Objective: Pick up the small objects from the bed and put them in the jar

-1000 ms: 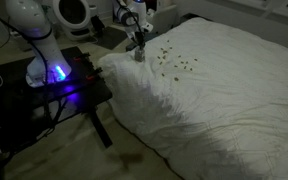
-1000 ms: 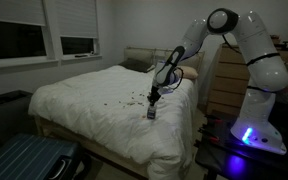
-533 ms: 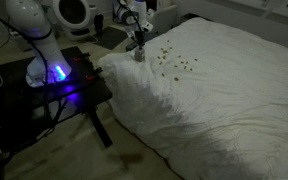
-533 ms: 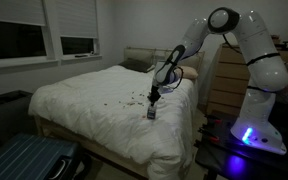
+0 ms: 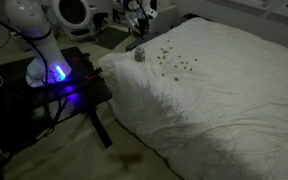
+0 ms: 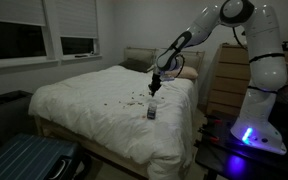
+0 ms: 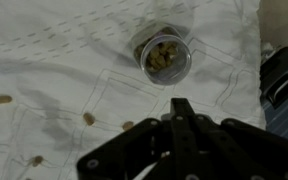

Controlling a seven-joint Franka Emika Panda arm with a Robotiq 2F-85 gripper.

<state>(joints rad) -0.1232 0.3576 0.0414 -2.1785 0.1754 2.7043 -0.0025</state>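
The jar [image 7: 164, 57] stands upright on the white bed [image 7: 64, 60] near its edge, with brownish bits inside; it shows in both exterior views [image 5: 139, 54] [image 6: 152, 111]. The small objects [image 5: 171, 60] [image 6: 131, 100] lie scattered on the cover beyond the jar; in the wrist view a few [image 7: 89, 118] lie left of the jaws. My gripper [image 7: 179, 105] hangs above the jar and a little to its side, clear of it, in both exterior views [image 5: 136, 28] [image 6: 154, 91]. Its fingers are closed together with nothing seen between them.
A black side table [image 5: 79, 90] with the arm's base and a blue light [image 5: 56, 73] stands against the bed. A large white round appliance [image 5: 74, 12] is behind it. A dresser [image 6: 224, 80], pillows [image 6: 139, 60] and a blue suitcase [image 6: 29, 160] surround the bed.
My gripper has risen straight up from the jar's mouth and now hangs well above it. The jar and the scattered bits have not moved.
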